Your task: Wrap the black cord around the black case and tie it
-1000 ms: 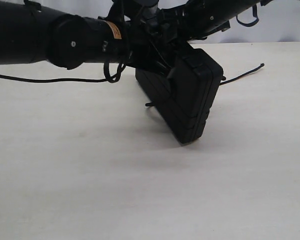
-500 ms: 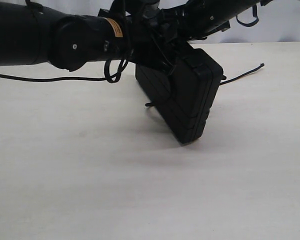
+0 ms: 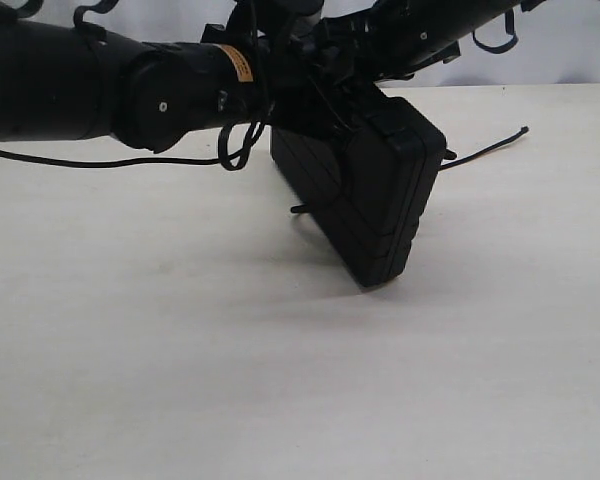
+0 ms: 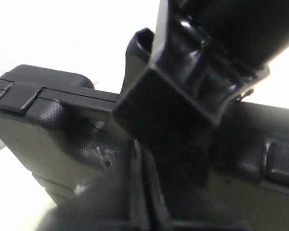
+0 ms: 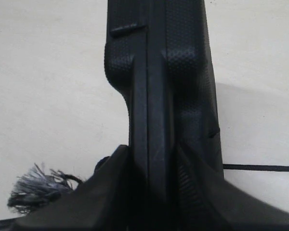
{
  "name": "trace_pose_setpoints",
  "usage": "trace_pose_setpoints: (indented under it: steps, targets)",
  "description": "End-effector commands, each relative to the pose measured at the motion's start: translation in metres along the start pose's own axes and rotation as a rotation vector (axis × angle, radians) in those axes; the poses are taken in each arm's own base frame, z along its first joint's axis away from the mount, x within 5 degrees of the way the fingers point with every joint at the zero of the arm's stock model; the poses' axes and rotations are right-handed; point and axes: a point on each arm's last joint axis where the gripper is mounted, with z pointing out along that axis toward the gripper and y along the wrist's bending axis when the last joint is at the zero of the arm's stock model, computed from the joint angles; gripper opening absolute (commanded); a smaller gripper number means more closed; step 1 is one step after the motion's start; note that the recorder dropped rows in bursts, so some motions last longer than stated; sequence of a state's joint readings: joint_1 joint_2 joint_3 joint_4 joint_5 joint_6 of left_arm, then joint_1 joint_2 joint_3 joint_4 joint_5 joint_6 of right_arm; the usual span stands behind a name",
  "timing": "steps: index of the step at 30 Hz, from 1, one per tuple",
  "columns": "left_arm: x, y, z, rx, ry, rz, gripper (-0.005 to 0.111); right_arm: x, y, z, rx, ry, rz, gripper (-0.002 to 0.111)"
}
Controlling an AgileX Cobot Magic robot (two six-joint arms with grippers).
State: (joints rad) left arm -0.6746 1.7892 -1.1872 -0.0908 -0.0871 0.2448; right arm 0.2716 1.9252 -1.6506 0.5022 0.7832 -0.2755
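Right tool [image 5: 151, 156] is clamping the black case [image 3: 375, 200], which is balancing tilted on one corner on the worktop [image 3: 280, 380]. Left tool [image 4: 140, 159] is hovering fully shut at its upper edge, contents unclear. With the black cord [image 3: 485, 148] trailing loose behind, the case is risking a pivot that sheds the wrap.

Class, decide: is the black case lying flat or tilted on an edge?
Tilted on edge: the black case leans with only its lower corner at the table, the right gripper clamping its upper rim.
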Motion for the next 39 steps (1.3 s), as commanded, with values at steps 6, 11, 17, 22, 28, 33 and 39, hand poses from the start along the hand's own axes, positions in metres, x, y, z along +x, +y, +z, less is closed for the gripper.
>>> trace_pose_setpoints:
  steps: [6, 11, 17, 22, 28, 33, 39]
  targets:
    - [0.006, -0.002, 0.000, 0.009, 0.039, -0.047, 0.000, -0.005, 0.002, -0.007, 0.001, -0.044, 0.000, 0.027]
    - [0.005, -0.006, 0.001, 0.017, 0.029, -0.030, 0.000, -0.005, 0.002, -0.007, 0.001, -0.044, 0.000, 0.027]
    - [0.012, -0.017, 0.014, 0.028, -0.001, -0.020, 0.000, -0.005, 0.002, -0.007, 0.001, -0.044, 0.000, 0.027]
    - [0.013, -0.017, 0.014, 0.028, 0.000, -0.020, 0.000, -0.005, 0.002, -0.007, 0.001, -0.044, 0.000, 0.027]
    - [0.001, -0.015, -0.004, 0.043, 0.040, -0.015, 0.000, -0.005, 0.002, -0.007, 0.001, -0.044, 0.000, 0.027]
    - [-0.004, -0.016, -0.024, 0.073, 0.139, -0.095, 0.010, -0.005, 0.002, -0.007, 0.001, -0.044, 0.000, 0.027]
    - [0.013, -0.021, -0.020, 0.097, 0.285, -0.229, 0.056, -0.005, 0.002, -0.007, 0.001, -0.044, 0.000, 0.027]
